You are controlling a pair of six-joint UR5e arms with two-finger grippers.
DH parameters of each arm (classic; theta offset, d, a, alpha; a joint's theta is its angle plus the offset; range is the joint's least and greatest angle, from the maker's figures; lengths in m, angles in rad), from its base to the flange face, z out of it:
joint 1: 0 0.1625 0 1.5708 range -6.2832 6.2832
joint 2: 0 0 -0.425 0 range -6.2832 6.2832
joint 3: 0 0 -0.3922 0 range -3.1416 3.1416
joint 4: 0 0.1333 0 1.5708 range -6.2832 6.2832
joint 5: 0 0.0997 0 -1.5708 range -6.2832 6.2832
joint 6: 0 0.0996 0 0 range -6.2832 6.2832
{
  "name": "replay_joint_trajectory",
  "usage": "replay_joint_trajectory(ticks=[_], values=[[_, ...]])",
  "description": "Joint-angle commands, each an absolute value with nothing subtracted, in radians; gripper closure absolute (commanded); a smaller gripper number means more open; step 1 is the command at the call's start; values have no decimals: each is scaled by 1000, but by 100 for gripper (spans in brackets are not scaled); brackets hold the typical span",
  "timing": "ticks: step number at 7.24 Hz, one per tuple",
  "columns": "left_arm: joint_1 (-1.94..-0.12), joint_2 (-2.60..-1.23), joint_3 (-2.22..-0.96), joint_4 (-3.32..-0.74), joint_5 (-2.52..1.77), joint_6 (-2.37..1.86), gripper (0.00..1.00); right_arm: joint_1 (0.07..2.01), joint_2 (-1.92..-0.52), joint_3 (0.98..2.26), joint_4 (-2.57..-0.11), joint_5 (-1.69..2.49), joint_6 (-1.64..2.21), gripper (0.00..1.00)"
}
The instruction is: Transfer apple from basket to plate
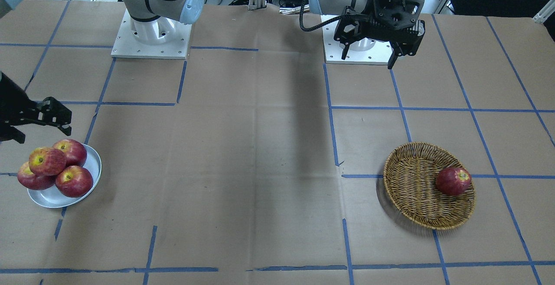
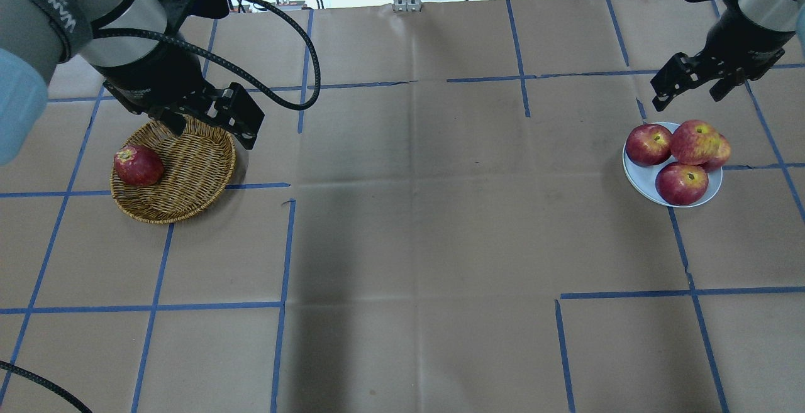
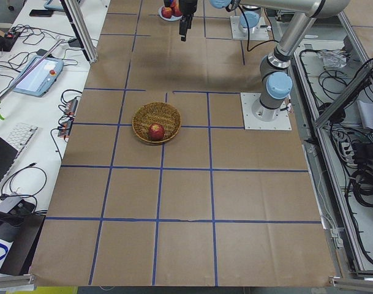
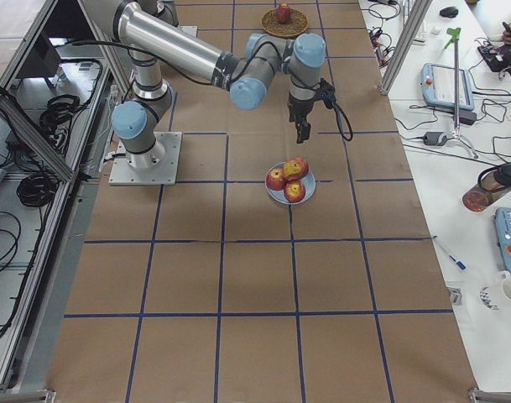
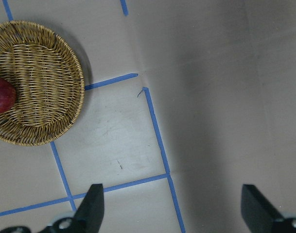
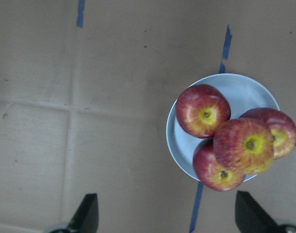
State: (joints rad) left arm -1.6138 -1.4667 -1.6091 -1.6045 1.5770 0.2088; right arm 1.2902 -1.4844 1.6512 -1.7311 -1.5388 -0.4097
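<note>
The paler streaky apple [image 1: 47,161] with a yellow stem patch lies on top of three darker red apples on the pale plate [image 1: 93,163]; it also shows in the overhead view [image 2: 695,141] and the right wrist view [image 6: 245,143]. My right gripper [image 2: 687,100] is open and empty, above the table just beyond the plate [image 6: 235,85]. The wicker basket [image 2: 188,174] holds one deep-red apple [image 2: 138,165]. My left gripper [image 2: 214,136] is open and empty, high over bare table, clear of the basket.
The table is covered in brown paper with blue tape lines. The robot's base plates [image 1: 151,44] stand at its far edge in the front-facing view. A wide bare stretch of table lies between the basket [image 1: 416,185] and the plate.
</note>
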Motion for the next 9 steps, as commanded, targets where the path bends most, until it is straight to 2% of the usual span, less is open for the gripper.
replay_joint_trajectory(ticks=[1,3,9], values=[[-1614,-1468,-1609,-1605,1575,209,1,1470,-1570,1655,-1684,-1552,-150,0],[-1612,-1468,-1609,-1605,1575,209,1,1543,-1603,1672,-1674,-1555,-77,0],[-1612,-1470,-1609,-1603,1574,207,1,1546,-1629,1686,-1667,-1548,-77,0]])
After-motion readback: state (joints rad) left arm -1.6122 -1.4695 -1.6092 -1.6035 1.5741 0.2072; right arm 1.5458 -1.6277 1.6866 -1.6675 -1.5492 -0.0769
